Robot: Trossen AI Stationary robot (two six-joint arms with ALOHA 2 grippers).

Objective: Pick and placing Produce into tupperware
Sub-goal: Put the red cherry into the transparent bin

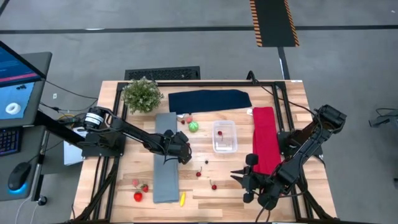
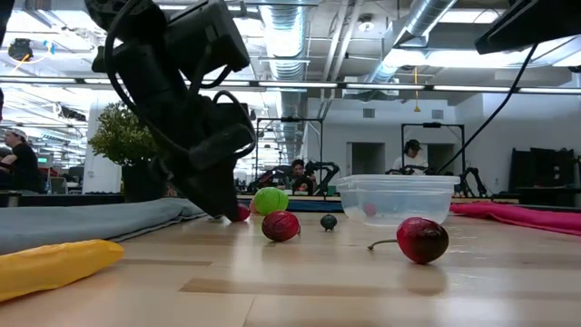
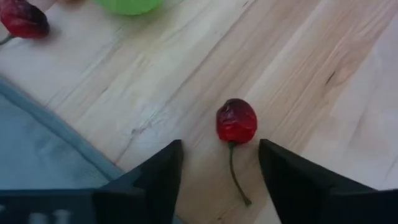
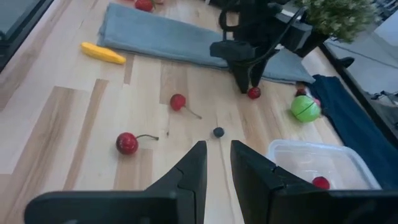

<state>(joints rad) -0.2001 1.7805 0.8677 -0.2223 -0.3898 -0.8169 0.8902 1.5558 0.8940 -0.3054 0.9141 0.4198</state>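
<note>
My left gripper (image 3: 219,151) is open and low over the table beside the grey cloth (image 1: 166,163). A dark red cherry (image 3: 236,121) lies on the wood just ahead of its fingertips, in line with the gap and untouched. The same cherry (image 4: 254,93) shows under that gripper (image 4: 245,79) in the right wrist view. Two more cherries (image 1: 198,174) (image 1: 213,186) and a small dark ball (image 4: 218,132) lie mid-table. The lime-green piece (image 1: 194,126) sits near the clear tupperware (image 1: 224,135), which holds a red piece (image 4: 321,182). My right gripper (image 1: 239,176) hovers slightly open near the table's near edge.
Strawberries (image 1: 138,196) and a yellow piece (image 1: 182,199) lie at the near end of the grey cloth. A navy cloth (image 1: 209,99) and a potted plant (image 1: 142,93) are at the far edge. A red cloth (image 1: 266,140) lies right of the tub.
</note>
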